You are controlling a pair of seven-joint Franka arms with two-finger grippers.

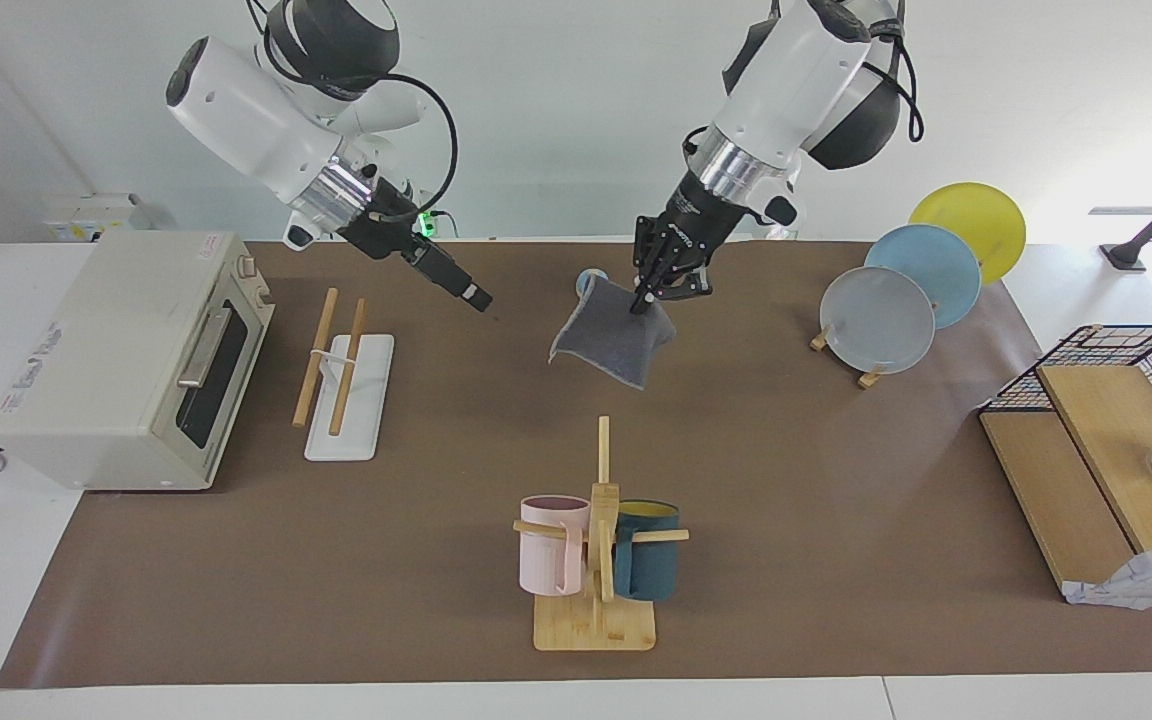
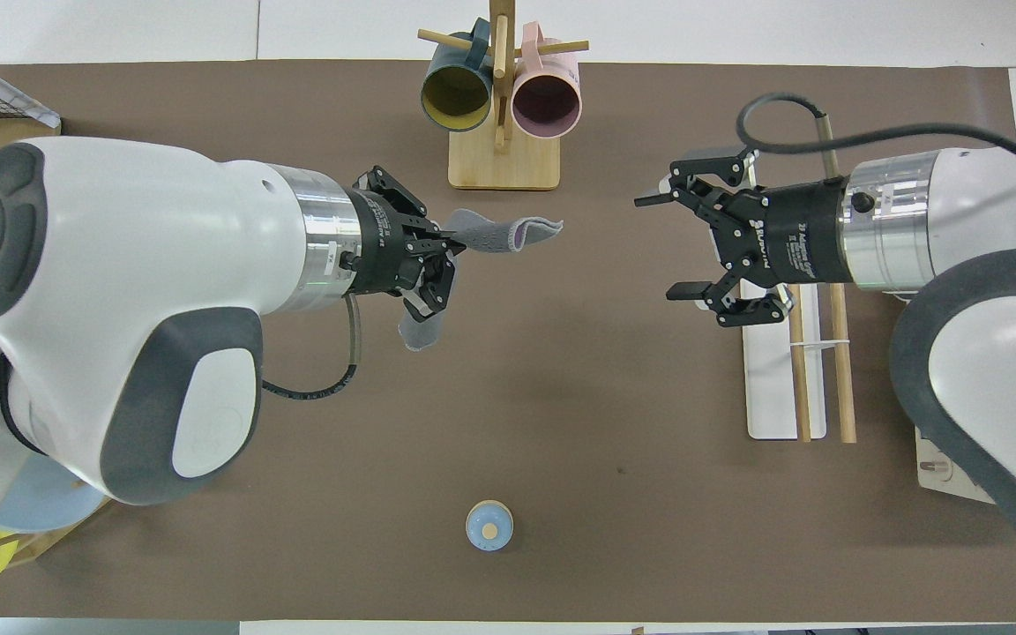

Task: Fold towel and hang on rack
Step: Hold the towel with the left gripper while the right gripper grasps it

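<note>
Brown table (image 1: 786, 500) | left hand (image 1: 658, 296) clamps towel (image 1: 608, 340) aloft, hanging | right hand (image 2: 668, 247) spread wide, empty

Arms: two, each with one gripper, the left gripper (image 1: 658, 292) and the right gripper (image 1: 466, 290)
Towels: one towel (image 1: 608, 342)
Racks: one rack (image 1: 348, 385) with two wooden rods
Mugs: two, a pink mug (image 1: 548, 545) and a dark teal mug (image 1: 648, 562), on one peg stand (image 1: 596, 620)
Plates: three, a grey plate (image 1: 876, 320), a blue plate (image 1: 936, 268) and a yellow plate (image 1: 981, 220)
Toaster ovens: one toaster oven (image 1: 116, 360)
Wire baskets: one wire basket (image 1: 1126, 365)
Small blue round things: one small blue round thing (image 2: 489, 526)
Desks: one desk (image 1: 836, 520)
</note>
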